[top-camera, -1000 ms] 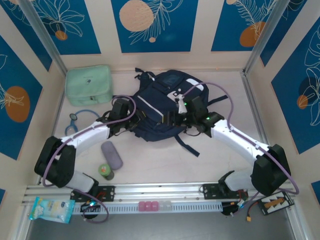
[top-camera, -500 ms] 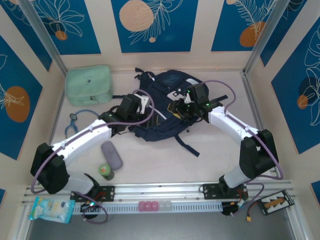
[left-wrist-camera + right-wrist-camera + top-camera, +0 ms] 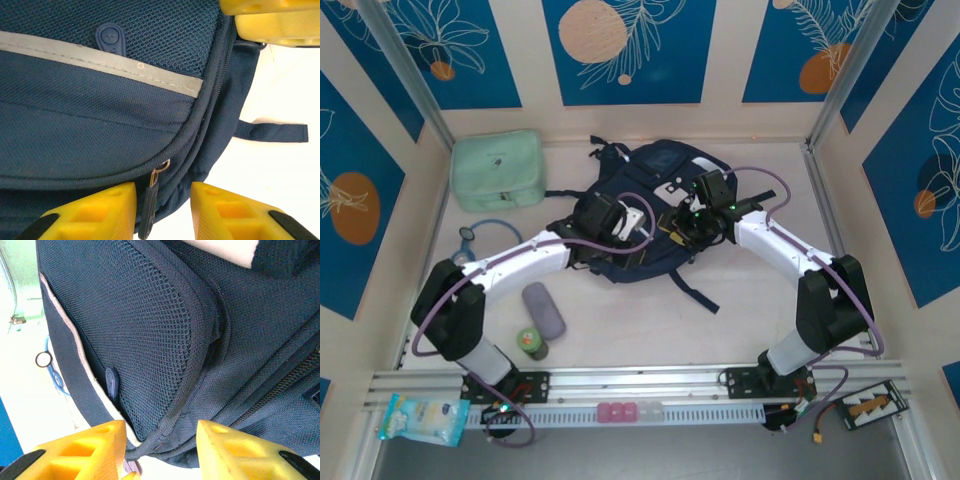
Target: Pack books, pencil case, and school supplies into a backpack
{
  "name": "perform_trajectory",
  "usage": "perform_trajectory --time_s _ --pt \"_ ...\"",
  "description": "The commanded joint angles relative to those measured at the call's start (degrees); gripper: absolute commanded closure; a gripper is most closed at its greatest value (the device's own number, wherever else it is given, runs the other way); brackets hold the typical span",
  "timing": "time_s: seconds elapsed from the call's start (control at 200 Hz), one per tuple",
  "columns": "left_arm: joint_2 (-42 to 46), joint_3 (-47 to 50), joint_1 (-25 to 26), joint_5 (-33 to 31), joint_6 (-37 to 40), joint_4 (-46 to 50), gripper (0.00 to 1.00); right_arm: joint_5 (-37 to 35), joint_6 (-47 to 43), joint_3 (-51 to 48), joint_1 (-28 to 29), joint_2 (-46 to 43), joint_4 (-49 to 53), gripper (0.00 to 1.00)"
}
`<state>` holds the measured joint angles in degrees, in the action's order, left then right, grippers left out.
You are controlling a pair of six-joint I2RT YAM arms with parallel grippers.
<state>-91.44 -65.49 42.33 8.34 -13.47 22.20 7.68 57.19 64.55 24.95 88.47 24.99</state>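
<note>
Both arms are at the backpack, each with its fingers apart.

The navy backpack (image 3: 655, 165) lies in the middle of the surface (image 3: 620, 322), and both arms reach in over its near half. The left fingers (image 3: 636, 222) stand apart at the pack's edge. In the left wrist view a dark zip pull (image 3: 149, 200) hangs in the gap, close to one finger and not pinched. The right fingers (image 3: 678, 222) are also apart. In the right wrist view they straddle the lower corner of the mesh pocket (image 3: 150, 340), with no fabric bunched between them. The grey-purple case (image 3: 543, 310) lies on the surface well apart from the backpack, by the left arm and just beside a green bottle (image 3: 531, 343). A mint bag (image 3: 498, 170) sits at the far left, near the backpack.
</note>
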Motion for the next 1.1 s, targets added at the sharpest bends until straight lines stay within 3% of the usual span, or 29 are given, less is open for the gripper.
perform_trajectory --time_s 0.0,0.28,0.56,0.655,0.78,0.825,1.095 --pt "-2.1 -2.9 0.8 -1.0 1.0 2.7 0.69 0.1 1.1 0.6 0.3 -0.8 1.5 0.57" --pt "-3.9 -4.0 1.3 -3.2 0.9 4.4 0.79 1.6 3.1 0.0 0.7 -0.2 1.0 0.57" --pt "-3.8 -3.8 1.4 -3.0 1.2 4.3 1.0 0.6 4.1 1.8 2.4 3.3 0.2 0.62" --pt "-3.3 -3.8 1.4 -2.6 1.6 4.2 1.0 -0.6 3.9 2.9 2.6 4.5 0.3 0.68" --pt "-2.4 -3.9 1.3 -5.0 2.1 5.3 1.0 -4.4 3.2 3.1 2.2 4.4 1.8 0.93" --pt "-1.9 -3.9 1.1 -6.6 2.7 6.3 1.0 -5.8 2.6 2.8 1.6 3.7 2.3 0.98" --pt "0.0 -3.2 -3.6 -10.9 7.6 8.9 1.0 -9.4 -3.3 2.4 -2.3 -1.1 6.0 1.0"
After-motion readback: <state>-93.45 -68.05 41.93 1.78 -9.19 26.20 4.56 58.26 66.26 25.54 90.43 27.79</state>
